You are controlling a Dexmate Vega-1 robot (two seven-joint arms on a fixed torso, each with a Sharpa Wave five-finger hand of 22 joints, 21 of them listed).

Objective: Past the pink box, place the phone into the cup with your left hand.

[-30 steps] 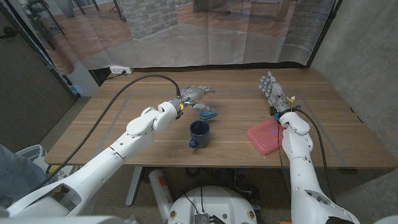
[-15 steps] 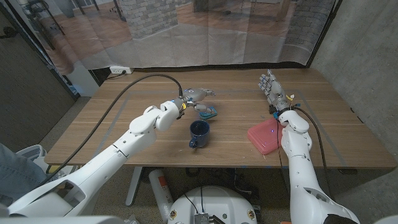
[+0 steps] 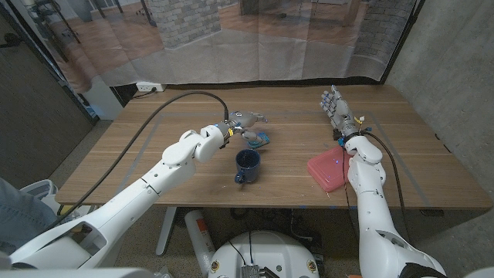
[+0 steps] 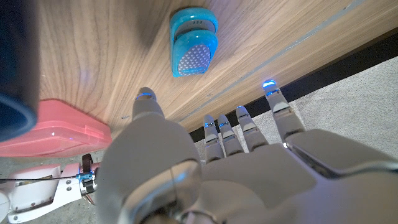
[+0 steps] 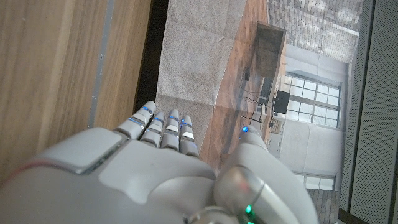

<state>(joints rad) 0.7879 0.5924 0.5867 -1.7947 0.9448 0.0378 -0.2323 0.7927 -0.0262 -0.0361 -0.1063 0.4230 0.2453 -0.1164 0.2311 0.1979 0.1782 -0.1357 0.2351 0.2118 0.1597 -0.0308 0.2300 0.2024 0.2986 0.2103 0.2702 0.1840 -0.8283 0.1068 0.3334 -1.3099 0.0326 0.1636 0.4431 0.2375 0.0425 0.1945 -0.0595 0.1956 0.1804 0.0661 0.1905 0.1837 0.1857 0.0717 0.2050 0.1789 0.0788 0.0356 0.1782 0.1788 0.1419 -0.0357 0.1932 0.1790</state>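
Since a second ago the left hand (image 3: 245, 121) has drawn closer over the phone (image 3: 259, 140), its fingers now lower above it, while the phone, cup and pink box lie where they were. That phone, a small blue piece with a rounded end and a dotted face, lies flat on the wooden table (image 3: 154, 147) just above the middle of the head view; in the left wrist view (image 4: 193, 41) it lies bare on the wood beyond the fingertips, with nothing touching it. No writing or brand can be read on it. The left hand (image 4: 211, 168) holds nothing, its fingers (image 4: 273, 102) spread and reaching out, small blue lights glowing at the tips.

Just below the phone in the head view stands the dark blue cup (image 3: 247, 166), upright, mouth up, near the phone but apart from it. To the right of the cup, well apart, lies the pink box (image 3: 330, 171), flat by the right forearm; its corner shows in the left wrist view (image 4: 53, 132) too. It bears no label that can be made out.

Toward the upper right of the head view the right hand (image 3: 335, 108) stands with fingers straight and apart, holding nothing; the right wrist view shows the same hand (image 5: 161, 168) from behind
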